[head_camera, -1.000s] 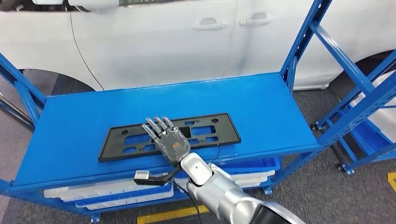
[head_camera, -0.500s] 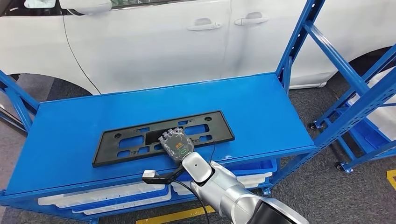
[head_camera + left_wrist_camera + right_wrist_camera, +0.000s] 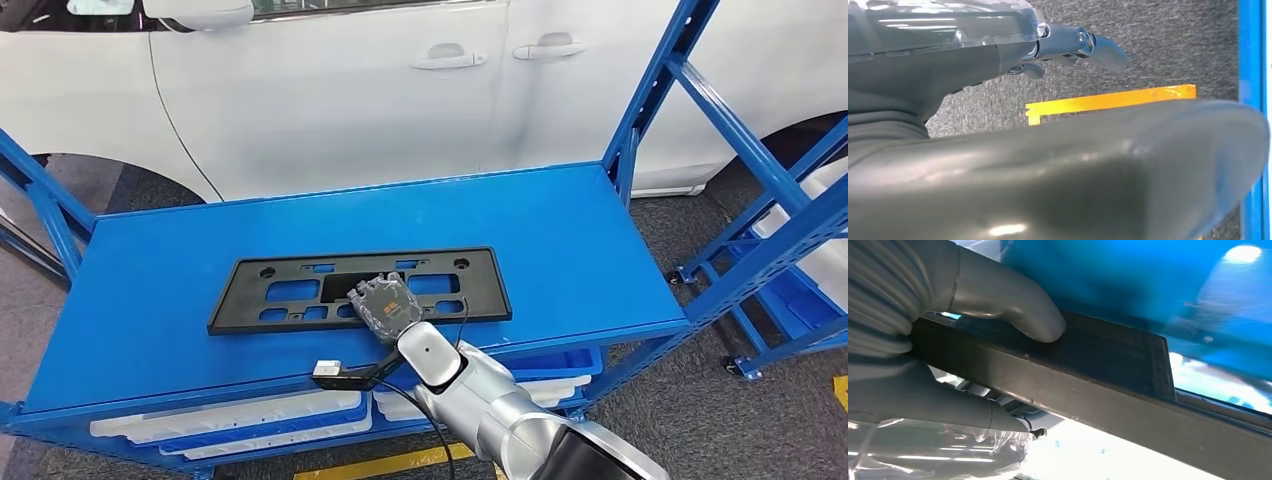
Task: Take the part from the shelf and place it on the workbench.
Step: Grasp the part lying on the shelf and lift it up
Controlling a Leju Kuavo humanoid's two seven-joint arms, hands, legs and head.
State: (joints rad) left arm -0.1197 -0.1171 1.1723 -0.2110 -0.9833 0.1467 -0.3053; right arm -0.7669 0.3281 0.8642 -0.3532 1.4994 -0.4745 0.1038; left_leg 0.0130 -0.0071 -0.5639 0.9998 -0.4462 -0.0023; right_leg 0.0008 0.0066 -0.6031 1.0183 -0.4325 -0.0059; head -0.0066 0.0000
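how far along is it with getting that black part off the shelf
Early. Done: the right hand has reached the black part and grips its near edge; the right wrist view shows the thumb beneath and fingers on top. In hand: the grasp. Left: the part lies flat on the blue shelf, so lifting and carrying it to the workbench remain.

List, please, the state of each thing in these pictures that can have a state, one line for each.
Black part: lying flat on the shelf, gripped at its near edge.
Right hand: closed on the black part, thumb on one face.
Left hand: holds nothing, hanging over the floor; open or shut unclear.
Shelf: carries the black part.
Car doors: closed.
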